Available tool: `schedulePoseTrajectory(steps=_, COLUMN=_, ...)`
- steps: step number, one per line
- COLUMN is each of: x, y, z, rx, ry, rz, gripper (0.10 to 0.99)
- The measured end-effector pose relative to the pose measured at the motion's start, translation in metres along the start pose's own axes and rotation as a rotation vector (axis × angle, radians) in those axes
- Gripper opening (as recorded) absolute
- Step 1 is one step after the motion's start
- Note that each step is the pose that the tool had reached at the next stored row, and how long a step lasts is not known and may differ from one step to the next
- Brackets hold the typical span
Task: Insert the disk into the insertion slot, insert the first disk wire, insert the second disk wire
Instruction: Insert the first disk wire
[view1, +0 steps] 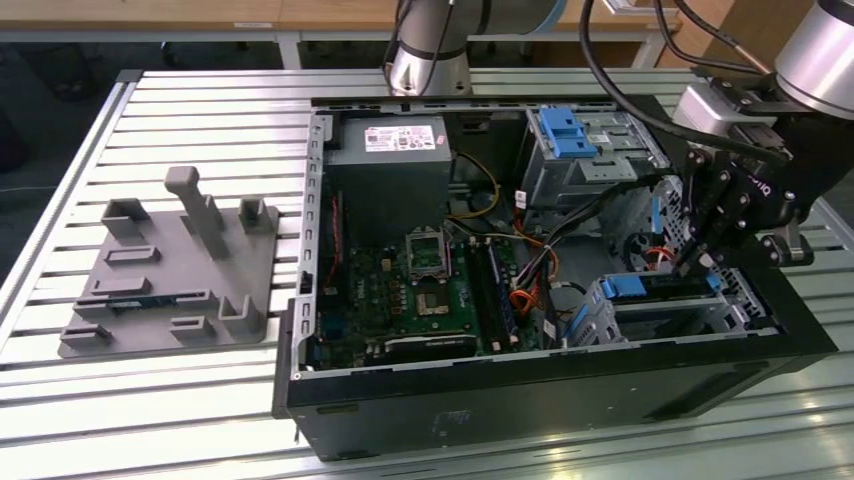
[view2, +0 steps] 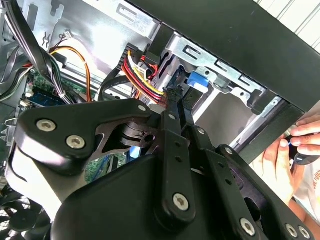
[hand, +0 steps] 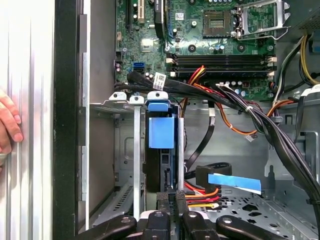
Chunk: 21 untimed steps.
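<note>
Can't really see the disk's (hand: 161, 134) back end in the first wrist view. The gripper (hand: 170, 199) covers it, and the disk is edge-on, so it's mostly blue frame. In the exterior view the arm blocks part of the low metal cage (view1: 731, 300). The disk (view1: 651, 288) sits in that cage near the case's front corner.

The fingers are nearly together and look pinched on a small black plug (view2: 169, 93) at the end of the red, yellow and orange wires (hand: 202, 192). Whether the plug touches the disk, I can't tell. The gripper is right at the disk's near end. A black cable with a blue tab (hand: 234, 181) lies just beside it. There's a person's hand (hand: 7, 122) outside the case wall.
</note>
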<state>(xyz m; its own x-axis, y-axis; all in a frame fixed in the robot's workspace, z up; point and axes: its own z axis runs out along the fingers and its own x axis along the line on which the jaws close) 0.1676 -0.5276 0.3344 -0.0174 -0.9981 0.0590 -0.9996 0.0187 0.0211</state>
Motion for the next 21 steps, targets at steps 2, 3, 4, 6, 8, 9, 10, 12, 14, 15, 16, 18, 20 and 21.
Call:
schedulePoseTrajectory(steps=2, x=0.0, y=0.0, z=0.0, rx=0.0, ry=0.0011, rz=0.0, gripper=0.165)
schedulePoseTrajectory(steps=3, x=0.0, y=0.0, z=0.0, rx=0.0, ry=0.0018, rz=0.0, gripper=0.165)
schedulePoseTrajectory(steps=4, x=0.0, y=0.0, z=0.0, rx=0.0, ry=0.0024, rz=0.0, gripper=0.165)
schedulePoseTrajectory(steps=6, x=0.0001, y=0.0, z=0.0, rx=0.0, ry=0.0035, rz=0.0, gripper=0.165)
schedulePoseTrajectory(steps=8, x=0.0001, y=0.0, z=0.0, rx=0.0, ry=0.0048, rz=0.0, gripper=0.165)
schedulePoseTrajectory(steps=9, x=0.0001, y=0.0, z=-0.0001, rx=0.0, ry=0.0055, rz=0.0, gripper=0.165)
schedulePoseTrajectory(steps=10, x=0.0002, y=0.0, z=0.0, rx=0.0, ry=0.0061, rz=0.0, gripper=0.165)
schedulePoseTrajectory(steps=12, x=0.0003, y=0.0, z=-0.0001, rx=0.0, ry=0.0072, rz=0.0, gripper=0.165)
schedulePoseTrajectory(steps=14, x=0.0003, y=0.0, z=-0.0001, rx=0.0, ry=0.0075, rz=0.0, gripper=0.165)
schedulePoseTrajectory(steps=15, x=0.0003, y=0.0, z=0.0001, rx=0.0, ry=0.0074, rz=0.0, gripper=0.165)
schedulePoseTrajectory(steps=16, x=0.0004, y=0.0, z=0.0002, rx=0.0, ry=0.0074, rz=0.0, gripper=0.165)
schedulePoseTrajectory(steps=18, x=0.0003, y=0.0, z=0.0005, rx=0.0, ry=0.0075, rz=0.0, gripper=0.165)
schedulePoseTrajectory(steps=20, x=0.0003, y=-0.0001, z=0.001, rx=0.0, ry=0.0074, rz=0.0, gripper=0.165)
schedulePoseTrajectory(steps=21, x=0.0003, y=-0.0001, z=0.0012, rx=0.0, ry=0.0075, rz=0.0, gripper=0.165)
